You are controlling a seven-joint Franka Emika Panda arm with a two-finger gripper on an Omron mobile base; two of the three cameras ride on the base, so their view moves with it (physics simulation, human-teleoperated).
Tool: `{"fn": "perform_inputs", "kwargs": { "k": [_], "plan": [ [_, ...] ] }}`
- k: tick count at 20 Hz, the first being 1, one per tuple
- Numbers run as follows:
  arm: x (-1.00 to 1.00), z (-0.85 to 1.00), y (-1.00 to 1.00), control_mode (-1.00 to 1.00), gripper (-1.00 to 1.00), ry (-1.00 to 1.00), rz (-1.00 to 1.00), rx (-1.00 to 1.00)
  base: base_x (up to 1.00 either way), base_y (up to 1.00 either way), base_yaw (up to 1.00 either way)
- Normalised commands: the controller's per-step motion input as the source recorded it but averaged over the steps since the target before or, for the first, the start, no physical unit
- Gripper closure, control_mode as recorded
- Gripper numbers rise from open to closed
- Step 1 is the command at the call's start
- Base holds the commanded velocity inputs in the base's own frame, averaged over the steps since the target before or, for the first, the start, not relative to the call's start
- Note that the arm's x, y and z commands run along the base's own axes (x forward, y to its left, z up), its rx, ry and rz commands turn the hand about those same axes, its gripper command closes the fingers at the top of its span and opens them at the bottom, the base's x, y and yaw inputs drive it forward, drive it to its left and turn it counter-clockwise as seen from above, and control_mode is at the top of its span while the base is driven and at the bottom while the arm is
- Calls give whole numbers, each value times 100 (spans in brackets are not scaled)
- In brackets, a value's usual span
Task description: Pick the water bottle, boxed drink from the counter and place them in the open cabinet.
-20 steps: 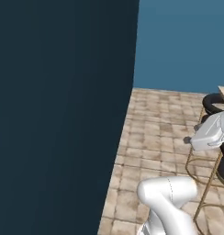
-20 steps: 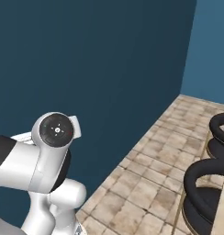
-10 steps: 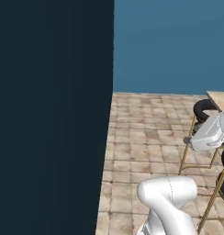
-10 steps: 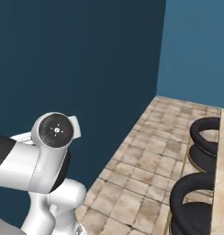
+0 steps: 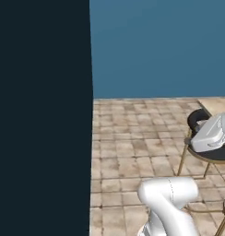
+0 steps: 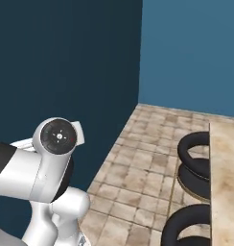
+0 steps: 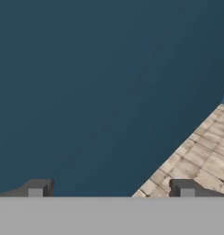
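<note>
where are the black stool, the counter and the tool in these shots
black stool (image 6: 198, 158), right base view, on its padded ring seat
counter (image 6: 225, 178), right base view, on the marbled top
tool (image 7: 109, 189), hand view, midway between its open tips

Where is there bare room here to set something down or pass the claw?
Bare room: the tiled floor between the dark wall and the blue wall, and the marbled counter slab at right. Crowded: the black stools along the counter's edge. The open claw faces the dark wall.
</note>
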Motion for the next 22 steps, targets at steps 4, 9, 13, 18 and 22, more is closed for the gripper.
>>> {"fn": "perform_inputs", "kwargs": {
  "k": [4, 9, 13, 18, 22],
  "plan": [
    [0, 0, 0, 100, -100, 0, 0, 0, 85, 10, -19],
    [0, 0, 0, 100, -100, 0, 0, 0, 91, 14, -12],
    [0, 0, 0, 100, -100, 0, 0, 0, 91, 15, -13],
    [0, 0, 0, 100, -100, 0, 0, 0, 88, 17, -17],
    [0, 0, 0, 100, -100, 0, 0, 0, 87, 16, -17]
  ]
}}
